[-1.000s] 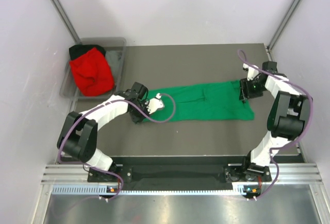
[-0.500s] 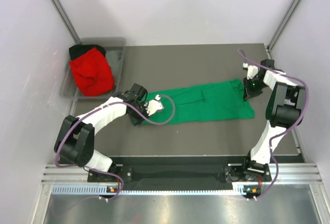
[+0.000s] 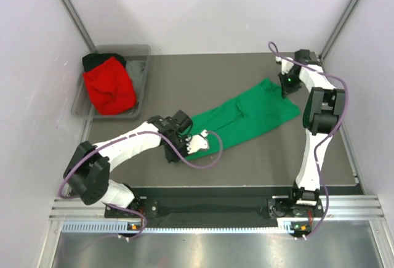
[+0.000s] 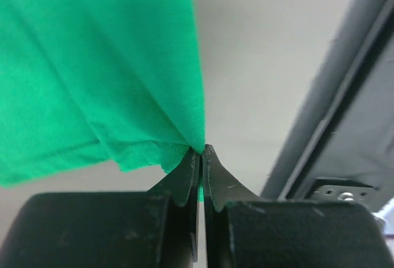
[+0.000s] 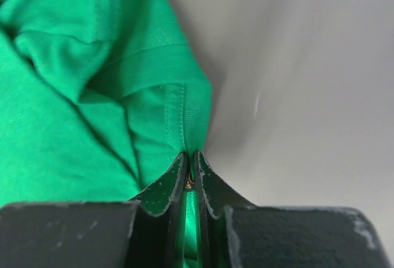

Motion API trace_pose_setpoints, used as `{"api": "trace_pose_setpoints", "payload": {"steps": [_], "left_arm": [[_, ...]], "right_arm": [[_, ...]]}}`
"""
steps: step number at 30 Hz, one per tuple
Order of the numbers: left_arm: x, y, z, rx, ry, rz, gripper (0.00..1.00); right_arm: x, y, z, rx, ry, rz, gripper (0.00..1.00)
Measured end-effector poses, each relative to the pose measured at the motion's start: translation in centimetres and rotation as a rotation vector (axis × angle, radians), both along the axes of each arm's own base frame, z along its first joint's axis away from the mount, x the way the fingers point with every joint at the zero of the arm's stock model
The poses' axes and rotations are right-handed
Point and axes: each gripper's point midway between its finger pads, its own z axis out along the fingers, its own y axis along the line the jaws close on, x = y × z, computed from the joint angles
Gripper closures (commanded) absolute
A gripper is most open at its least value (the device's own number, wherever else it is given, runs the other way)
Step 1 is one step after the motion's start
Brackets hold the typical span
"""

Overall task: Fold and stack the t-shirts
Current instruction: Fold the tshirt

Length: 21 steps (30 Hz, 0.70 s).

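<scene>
The green t-shirt (image 3: 243, 115) lies stretched slantwise across the dark table, from near left to far right. My left gripper (image 3: 186, 131) is shut on its near-left corner; green cloth (image 4: 104, 71) runs out of the pinched fingertips (image 4: 201, 152). My right gripper (image 3: 280, 87) is shut on the far-right hem, whose stitched edge (image 5: 184, 108) is clamped between the fingertips (image 5: 191, 155). A red t-shirt (image 3: 109, 85) is bunched in the grey bin (image 3: 143, 51) at the far left, with a black t-shirt (image 3: 93, 60) behind it.
The table's raised dark front rail (image 4: 345, 95) runs close by my left gripper. Grey walls close in on both sides and at the back. Purple cables (image 3: 206, 157) loop off both arms over the table (image 3: 209, 74).
My right gripper has shut on the shirt's far-right edge and moved toward the back. The left gripper pulled its corner nearer and rightward, so the shirt now lies slanted.
</scene>
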Motion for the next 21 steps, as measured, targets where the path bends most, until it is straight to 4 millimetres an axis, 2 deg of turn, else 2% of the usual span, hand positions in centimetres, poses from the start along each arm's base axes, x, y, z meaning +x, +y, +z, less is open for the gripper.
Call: {"api": "trace_pose_setpoints", "payload": {"steps": [5, 8, 10, 16, 21], "left_arm": [[-1.9, -2.5, -0.7, 0.033, 0.062, -0.069, 1.0], [-2.5, -4.4, -1.3, 0.044, 0.103, -0.091, 1.0], [-2.7, -5.8, -1.7, 0.051, 0.132, -0.109, 1.0], [-3.6, -10.0, -2.9, 0.062, 0.213, -0.151, 1.0], [-4.4, -13.5, -3.0, 0.039, 0.236, -0.192, 1.0]], "right_arm": [[6.4, 2.9, 0.4, -0.062, -0.109, 0.08, 0.95], [10.5, 5.7, 0.8, -0.136, -0.207, 0.153, 0.94], [12.4, 8.0, 1.1, -0.18, -0.279, 0.206, 0.94], [14.9, 13.4, 2.3, -0.21, -0.422, 0.29, 1.0], [17.3, 14.7, 3.9, -0.216, -0.546, 0.287, 1.0]]}}
